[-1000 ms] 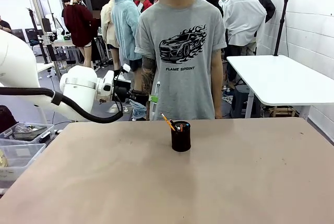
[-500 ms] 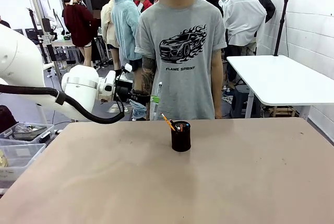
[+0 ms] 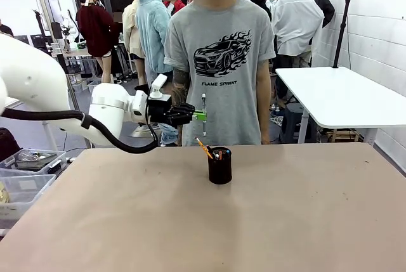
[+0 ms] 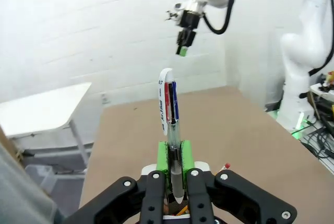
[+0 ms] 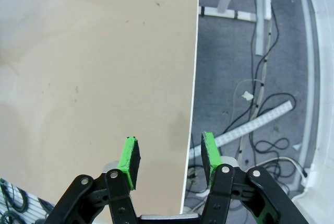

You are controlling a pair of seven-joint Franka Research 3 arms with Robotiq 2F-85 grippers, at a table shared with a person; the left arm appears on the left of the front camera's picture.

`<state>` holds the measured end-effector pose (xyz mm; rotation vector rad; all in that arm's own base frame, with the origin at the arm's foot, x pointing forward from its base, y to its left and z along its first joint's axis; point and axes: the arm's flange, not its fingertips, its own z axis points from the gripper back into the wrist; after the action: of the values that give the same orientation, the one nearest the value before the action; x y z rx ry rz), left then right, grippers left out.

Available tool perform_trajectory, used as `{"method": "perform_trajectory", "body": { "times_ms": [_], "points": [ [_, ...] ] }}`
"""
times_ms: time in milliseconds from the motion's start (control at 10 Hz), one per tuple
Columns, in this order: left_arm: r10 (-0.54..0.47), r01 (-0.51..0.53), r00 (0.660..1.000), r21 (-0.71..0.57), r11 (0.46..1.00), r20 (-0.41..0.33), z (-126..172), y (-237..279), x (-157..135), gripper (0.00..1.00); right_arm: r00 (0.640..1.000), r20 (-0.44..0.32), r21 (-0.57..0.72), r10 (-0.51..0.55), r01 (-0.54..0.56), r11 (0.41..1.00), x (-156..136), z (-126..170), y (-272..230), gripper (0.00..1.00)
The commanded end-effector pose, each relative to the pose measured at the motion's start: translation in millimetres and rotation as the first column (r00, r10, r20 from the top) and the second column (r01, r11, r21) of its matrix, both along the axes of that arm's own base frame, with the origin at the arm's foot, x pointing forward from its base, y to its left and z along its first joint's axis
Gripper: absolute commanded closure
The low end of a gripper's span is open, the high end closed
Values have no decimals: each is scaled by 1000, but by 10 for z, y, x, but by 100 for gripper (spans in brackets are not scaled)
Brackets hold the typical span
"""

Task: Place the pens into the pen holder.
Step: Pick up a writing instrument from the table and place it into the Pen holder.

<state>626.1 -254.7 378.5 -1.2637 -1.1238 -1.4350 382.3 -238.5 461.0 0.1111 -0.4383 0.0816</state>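
Green pads of the left gripper (image 3: 199, 115) clamp the silver-white pen (image 3: 203, 108) upright, up and left of the pen holder (image 3: 220, 165), so centre it above the rim before lowering, while the right gripper (image 5: 169, 158) hangs open, empty.

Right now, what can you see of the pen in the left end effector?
The silver-white pen is a slim stick with a clear plastic-looking barrel and a white cap end carrying red and blue sliders and small print. It is clamped between the green pads of the left end effector, which is shut on its lower half. In the front view it stands nearly upright in the air, above and to the left of the pen holder and not touching it. Its writing tip sticks out below the green pads.
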Motion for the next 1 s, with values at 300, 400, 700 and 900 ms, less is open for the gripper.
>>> {"method": "perform_trajectory", "body": {
  "times_ms": [300,400,700,900],
  "points": [
    [-176,176,984,-39,984,14,-363,-373,291,100,1000,1,-18,-5,5,1000,2,-13,-3,40],
    [-194,194,981,-42,980,1,-446,-434,306,100,1000,1,-18,-5,5,1000,2,-13,-3,40],
    [-240,241,971,-32,970,12,-574,-535,349,100,1000,1,-18,-5,5,1000,2,-13,-3,40],
    [-267,267,964,-19,963,-9,-655,-581,390,100,1000,1,-18,-5,5,1000,2,-13,-3,40]
  ]
}}
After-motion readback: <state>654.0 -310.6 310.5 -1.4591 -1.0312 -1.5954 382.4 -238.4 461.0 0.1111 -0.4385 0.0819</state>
